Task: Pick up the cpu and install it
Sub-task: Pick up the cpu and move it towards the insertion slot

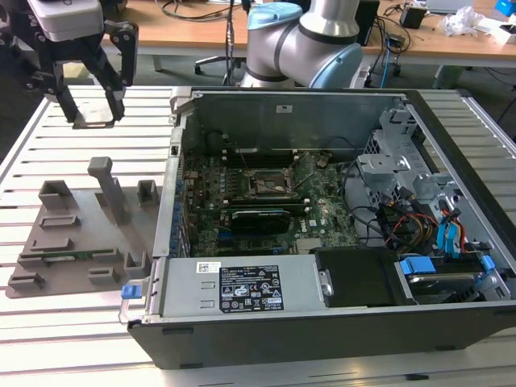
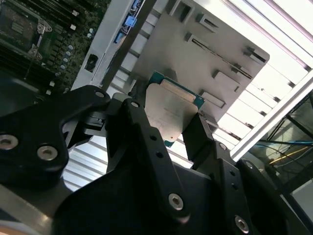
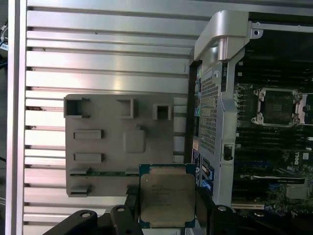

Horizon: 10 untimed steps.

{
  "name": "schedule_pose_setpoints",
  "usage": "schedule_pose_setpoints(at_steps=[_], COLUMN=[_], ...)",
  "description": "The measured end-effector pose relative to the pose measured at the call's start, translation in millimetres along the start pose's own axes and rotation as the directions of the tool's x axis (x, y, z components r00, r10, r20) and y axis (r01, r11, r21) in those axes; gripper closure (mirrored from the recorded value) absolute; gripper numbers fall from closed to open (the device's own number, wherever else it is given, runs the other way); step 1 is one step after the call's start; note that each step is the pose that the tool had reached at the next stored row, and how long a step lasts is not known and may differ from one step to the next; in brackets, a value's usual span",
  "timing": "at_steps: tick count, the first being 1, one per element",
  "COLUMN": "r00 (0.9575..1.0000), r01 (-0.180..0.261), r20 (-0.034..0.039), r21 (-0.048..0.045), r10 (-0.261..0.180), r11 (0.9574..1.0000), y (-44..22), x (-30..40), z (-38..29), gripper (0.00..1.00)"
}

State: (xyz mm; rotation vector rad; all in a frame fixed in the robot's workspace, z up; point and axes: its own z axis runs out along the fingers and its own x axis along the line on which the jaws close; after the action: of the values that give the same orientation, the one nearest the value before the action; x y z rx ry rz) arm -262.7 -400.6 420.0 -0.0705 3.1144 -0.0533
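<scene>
silver-grey cpu [image 3: 167,199] sits clamped by its edges between the fingers of the black gripper [image 1: 92,111], held clear of the slatted table [image 1: 81,339].

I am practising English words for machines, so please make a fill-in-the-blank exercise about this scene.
The pincer is shut on the ___.
The grey tray lies to the exterior view's ___ of the case.
The socket in the case is ___.
Missing: cpu, left, empty.
</scene>
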Motion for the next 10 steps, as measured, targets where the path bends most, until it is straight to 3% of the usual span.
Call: schedule_pose_setpoints(at_steps=[5, 10], r00=[1.0000, 1.0000], r01=[0.000, 0.000], r20=[-0.0001, -0.0001], r21=[0.0006, 0.0014], r10=[0.000, 0.000], r11=[1.0000, 1.0000], y=[-0.3, -0.5], x=[-10.6, -25.8], z=[0.2, 0.7], gripper=[0.45, 0.45])
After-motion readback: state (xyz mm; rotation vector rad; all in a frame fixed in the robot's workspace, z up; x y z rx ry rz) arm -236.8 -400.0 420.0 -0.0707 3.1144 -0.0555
